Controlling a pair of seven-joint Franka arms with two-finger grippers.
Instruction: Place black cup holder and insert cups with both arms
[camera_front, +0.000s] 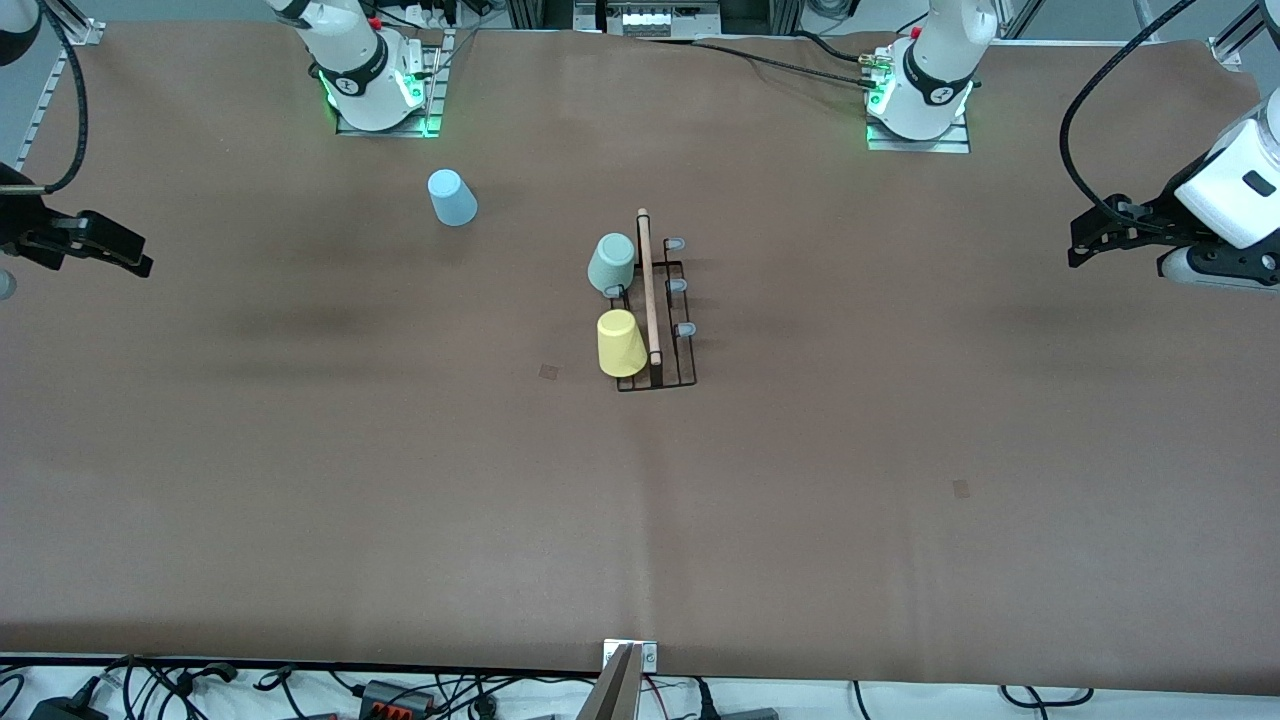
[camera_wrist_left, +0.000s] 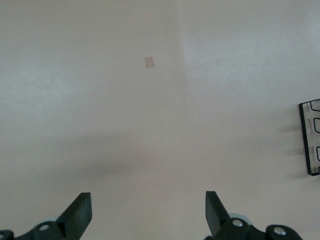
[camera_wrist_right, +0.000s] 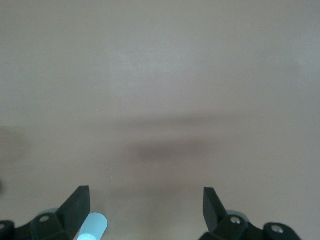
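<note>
Black cup holder (camera_front: 655, 318) — midway between grippers

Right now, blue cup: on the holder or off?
Off. The light blue cup stands alone on the table, toward the right arm's end, apart from the black cup holder, where the mint and yellow cups sit.

Brown table cover (camera_front: 400, 500) with small darker square patches (camera_front: 549, 372); tangled cables (camera_front: 420, 690) along its nearest edge.

The black cup holder (camera_wrist_left: 310, 137) was cut off by the left wrist view's edge; the light blue cup (camera_wrist_right: 92, 227) by the right wrist view's edge.
</note>
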